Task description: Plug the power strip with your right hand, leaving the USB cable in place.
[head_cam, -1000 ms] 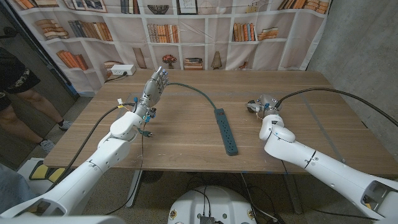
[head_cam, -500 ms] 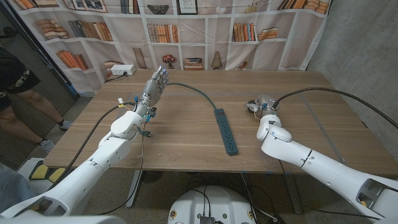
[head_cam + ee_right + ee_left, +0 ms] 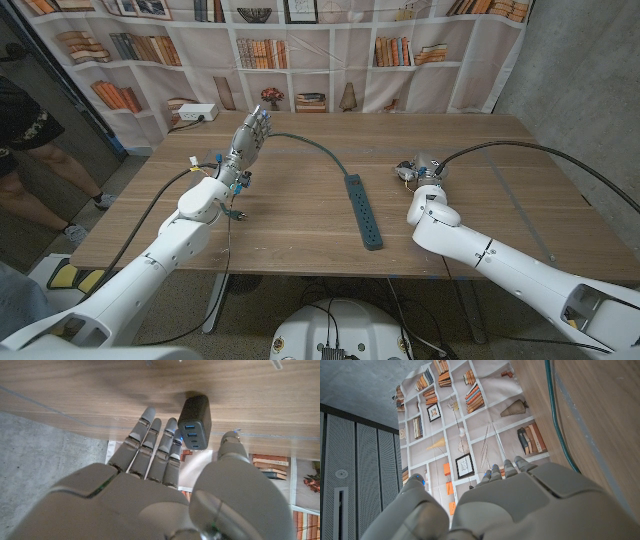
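Our right hand (image 3: 165,495), fingers apart and holding nothing, has slid slightly leftward toward the black charger (image 3: 194,422) just beyond its fingertips. The power strip (image 3: 363,210) lies mid-table, untouched, so plugging hasn't started. Our left hand (image 3: 248,137) stays raised, empty.

lab or studio: printed bookshelf backdrop (image 3: 300,40), concrete wall (image 3: 580,70).

A long dark green power strip (image 3: 364,211) lies flat near the frame's centre, its matching cord (image 3: 305,143) curving away to the upper left. A small black USB charger (image 3: 194,421) with blue ports stands on the wood.
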